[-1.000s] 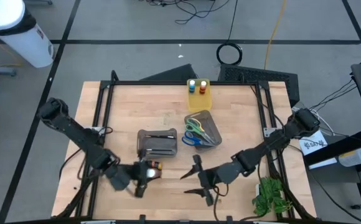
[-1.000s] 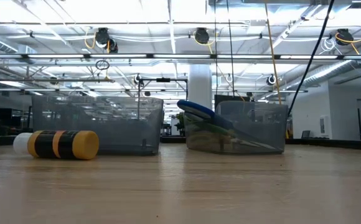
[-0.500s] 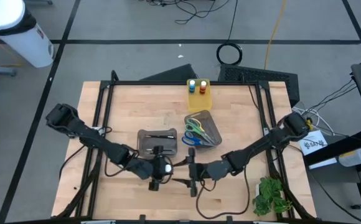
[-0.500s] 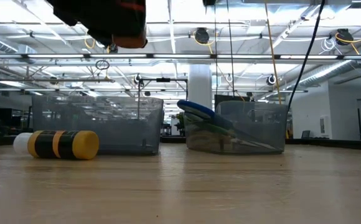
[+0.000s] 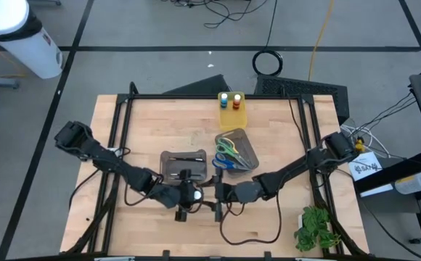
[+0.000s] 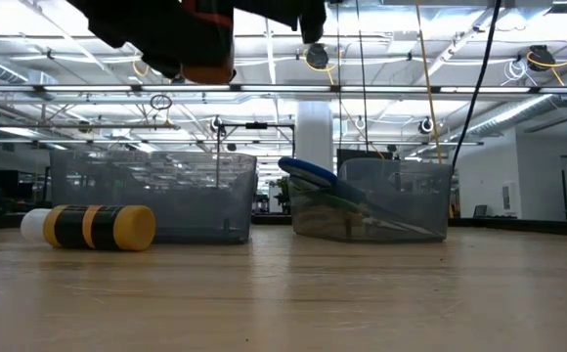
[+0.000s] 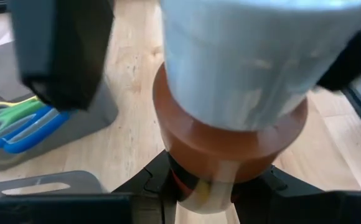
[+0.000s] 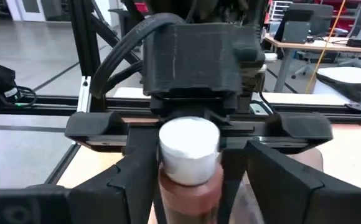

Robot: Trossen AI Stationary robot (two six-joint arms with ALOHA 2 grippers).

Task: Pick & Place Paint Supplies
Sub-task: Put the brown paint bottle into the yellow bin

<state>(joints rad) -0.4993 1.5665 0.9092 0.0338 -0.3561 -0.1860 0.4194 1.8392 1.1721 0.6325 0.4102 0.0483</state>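
Right gripper (image 5: 218, 196) nearer pale-capped pot (image 8: 189, 148)

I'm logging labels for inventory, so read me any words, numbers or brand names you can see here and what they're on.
Nothing can be read here.
White sheet right of the table: dark marks, too small to read.
Black and yellow banded bottle: no lettering shows.
White-capped pot in the left gripper: no lettering shows.

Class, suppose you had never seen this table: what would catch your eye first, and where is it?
At the table's near middle, the left gripper holds a white-capped brown paint pot facing the right gripper. Behind them, a grey bin holds colourful scissors, and a yellow bin holds two pots.
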